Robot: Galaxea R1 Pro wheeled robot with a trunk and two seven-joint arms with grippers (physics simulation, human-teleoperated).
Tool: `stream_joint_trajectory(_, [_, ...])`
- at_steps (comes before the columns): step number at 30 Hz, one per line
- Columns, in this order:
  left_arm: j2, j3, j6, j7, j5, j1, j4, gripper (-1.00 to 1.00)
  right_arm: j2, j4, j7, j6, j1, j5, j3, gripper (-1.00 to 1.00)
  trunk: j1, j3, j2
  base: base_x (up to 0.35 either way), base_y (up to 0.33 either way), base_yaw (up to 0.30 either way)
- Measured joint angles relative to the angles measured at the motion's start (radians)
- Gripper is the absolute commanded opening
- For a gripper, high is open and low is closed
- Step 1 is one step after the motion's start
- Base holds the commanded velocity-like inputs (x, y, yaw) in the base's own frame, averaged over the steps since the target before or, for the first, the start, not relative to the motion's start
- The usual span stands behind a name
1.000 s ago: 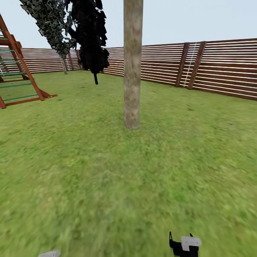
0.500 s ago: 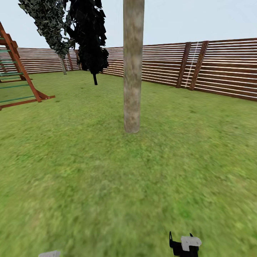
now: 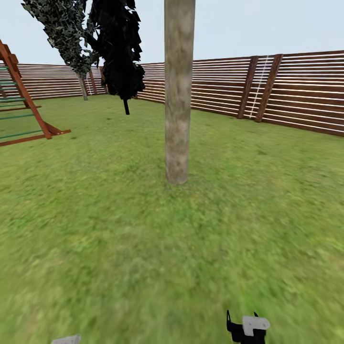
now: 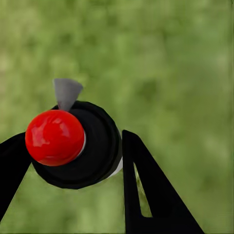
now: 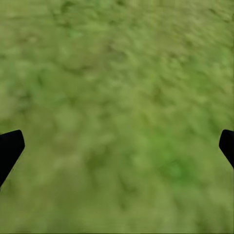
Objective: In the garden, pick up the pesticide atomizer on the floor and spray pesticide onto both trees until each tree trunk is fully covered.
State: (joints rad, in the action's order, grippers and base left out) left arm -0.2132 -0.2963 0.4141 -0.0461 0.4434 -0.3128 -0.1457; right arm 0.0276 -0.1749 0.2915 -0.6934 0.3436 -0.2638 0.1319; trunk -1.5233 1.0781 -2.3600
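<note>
The pesticide atomizer (image 4: pixel 92 151) shows in the left wrist view as a black round cap with a red knob and a small grey nozzle. My left gripper (image 4: pixel 73 146) is shut on it, one black finger on each side, over blurred grass. One tree trunk (image 3: pixel 178 95), thick and mottled beige-grey, rises straight ahead from the floor (image 3: pixel 119 239) of green grass, a few metres off. My right gripper (image 5: pixel 119 144) hangs open above the grass with nothing between its fingers. A black and white part of the right arm (image 3: pixel 248 327) shows at the head view's lower edge.
A brown slatted fence (image 3: pixel 306 91) runs along the back and right. A red-brown climbing frame (image 3: pixel 24 110) stands at the far left. Two dark narrow conifers (image 3: pixel 117 52) stand beyond the trunk to the left. Open lawn lies between me and the trunk.
The whole head view has shifted: the trunk looks slightly larger and nearer, and the climbing frame has slid left. Both arms keep their places in the picture.
</note>
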Motion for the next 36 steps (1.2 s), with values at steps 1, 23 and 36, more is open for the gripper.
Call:
stream_joint_trajectory(1, [0.0,0.0,0.0,0.0,0.0,0.0,0.0,-1.0,0.0,0.0,0.0,0.0,0.0,0.0,0.0,1.0,0.0,0.0,0.0,0.339,0.0,0.0])
stream_joint_trajectory(23, [0.0,0.0,0.0,0.0,0.0,0.0,0.0,-1.0,0.0,0.0,0.0,0.0,0.0,0.001,0.0,1.0,0.0,0.0,0.0,0.339,0.0,-0.032])
stream_joint_trajectory(36, [0.0,0.0,-0.001,0.0,0.0,0.0,0.0,-1.0,0.0,-0.001,0.0,0.0,0.0,0.002,0.0,1.0,0.0,0.0,0.0,0.339,0.0,0.0])
